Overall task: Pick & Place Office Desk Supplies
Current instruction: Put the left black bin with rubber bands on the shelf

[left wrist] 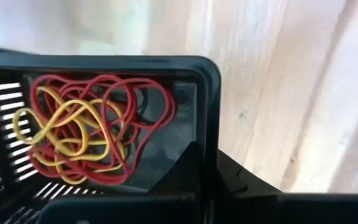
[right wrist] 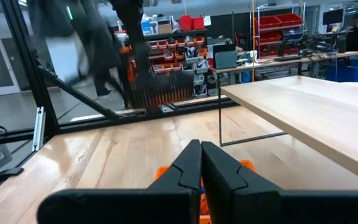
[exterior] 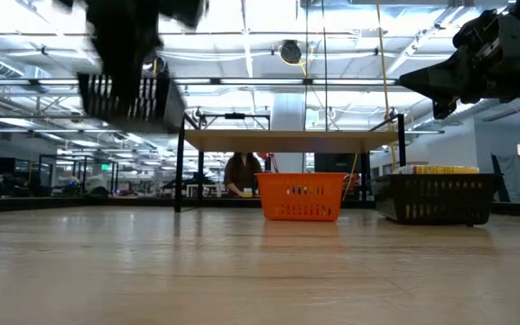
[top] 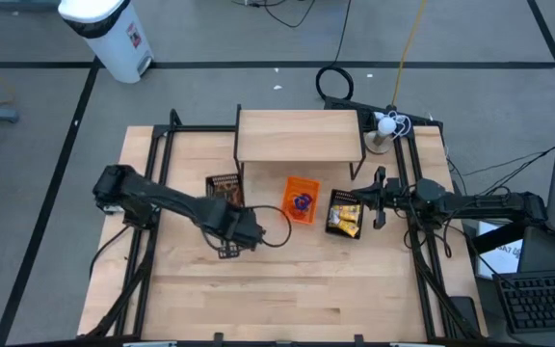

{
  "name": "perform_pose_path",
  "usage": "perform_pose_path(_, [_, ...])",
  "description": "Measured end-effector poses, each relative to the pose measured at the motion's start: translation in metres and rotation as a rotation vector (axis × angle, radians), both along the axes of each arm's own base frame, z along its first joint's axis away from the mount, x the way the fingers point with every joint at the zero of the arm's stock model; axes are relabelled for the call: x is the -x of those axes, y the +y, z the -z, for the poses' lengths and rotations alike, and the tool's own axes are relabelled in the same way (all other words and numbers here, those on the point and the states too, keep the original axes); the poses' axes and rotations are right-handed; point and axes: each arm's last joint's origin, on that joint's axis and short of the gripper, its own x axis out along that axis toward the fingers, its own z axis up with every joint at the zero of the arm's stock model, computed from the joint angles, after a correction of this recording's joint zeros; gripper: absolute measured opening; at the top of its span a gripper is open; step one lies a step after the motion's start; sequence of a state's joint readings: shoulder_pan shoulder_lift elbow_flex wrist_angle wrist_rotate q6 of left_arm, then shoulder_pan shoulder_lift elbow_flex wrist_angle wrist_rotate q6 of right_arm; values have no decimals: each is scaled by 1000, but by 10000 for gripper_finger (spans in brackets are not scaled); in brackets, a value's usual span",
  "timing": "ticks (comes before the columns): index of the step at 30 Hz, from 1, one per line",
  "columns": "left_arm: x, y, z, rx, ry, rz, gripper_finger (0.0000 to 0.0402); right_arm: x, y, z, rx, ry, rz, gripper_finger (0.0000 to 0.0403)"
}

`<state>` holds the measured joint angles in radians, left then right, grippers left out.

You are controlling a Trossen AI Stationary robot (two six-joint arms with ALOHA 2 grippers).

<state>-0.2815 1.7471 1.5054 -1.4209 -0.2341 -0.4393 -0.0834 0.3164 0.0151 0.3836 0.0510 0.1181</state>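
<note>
- Left gripper point(left wrist: 207, 169): clamped on the corner rim of a black mesh bin point(left wrist: 166, 62). In the low view I see that bin at upper left, clear of the table.
- Rubber bands point(left wrist: 86, 130): a red and yellow tangle inside the held bin, just beyond the clamped corner. There is no single long axis; the loops lie in a heap against the slatted wall.
- Relation that matters: in the high view the left gripper point(top: 242, 231) sits left of centre, and the orange bin point(top: 302, 200) is near on its right. I judge the left arm the nearer one for carrying the bands anywhere in that middle strip.
- Right gripper point(right wrist: 201, 158): fingers pressed together, holding nothing, hovering at centre right of the high view just beside the second mesh bin point(top: 343, 229).
- Yellow packets point(top: 345, 220): in that second bin.
- Surface: pale wood tabletop point(top: 277, 299), with a raised wooden shelf point(top: 299, 135) at upper centre.
- Room: open workshop, shelving and ceiling lights beyond.
</note>
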Motion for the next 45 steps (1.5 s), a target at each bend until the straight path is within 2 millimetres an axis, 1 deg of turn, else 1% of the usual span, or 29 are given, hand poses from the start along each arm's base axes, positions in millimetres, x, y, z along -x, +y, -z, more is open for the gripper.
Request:
perform_pose_path(4, [5,4,-64,-24,-104,15,2,0,0,-1,0,-8,0,0])
perform_pose_path(8, [2,17,-116,-6,-275,124,2,0,0,-1,0,-9,0,0])
perform_pose_path(11, [-4,39,-142,-32,-352,167,1,0,0,-2,1,-17,0,0])
perform_pose_path(14, [-15,70,-152,-67,-379,162,1,0,0,-2,1,-24,-1,0])
perform_pose_path(16, [-25,91,-149,-68,-363,163,1,0,0,-2,1,-24,-1,0])
perform_pose_path(19, [-40,122,-135,-85,-318,152,1,0,0,-3,6,-30,0,0])
perform_pose_path(23, [-65,154,-108,-94,-258,166,1,0,0,-3,9,-30,0,0])
perform_pose_path(26, [-79,173,-86,-90,-204,170,1,0,0,-3,9,-30,0,0])
perform_pose_path(31, [-95,198,-54,-74,-128,144,0,0,0,-3,9,-30,-3,0])
perform_pose_path(35, [-101,212,-40,-67,-119,114,0,0,0,-2,8,-24,-3,0])
perform_pose_path(37, [-103,217,-36,-61,-118,105,0,0,0,-2,8,-24,-3,0])
perform_pose_path(41, [-101,228,-36,-54,-146,59,0,0,0,-2,9,-24,-3,0])
perform_pose_path(45, [-97,236,-35,-52,-139,35,0,0,0,-2,4,-25,-4,0])
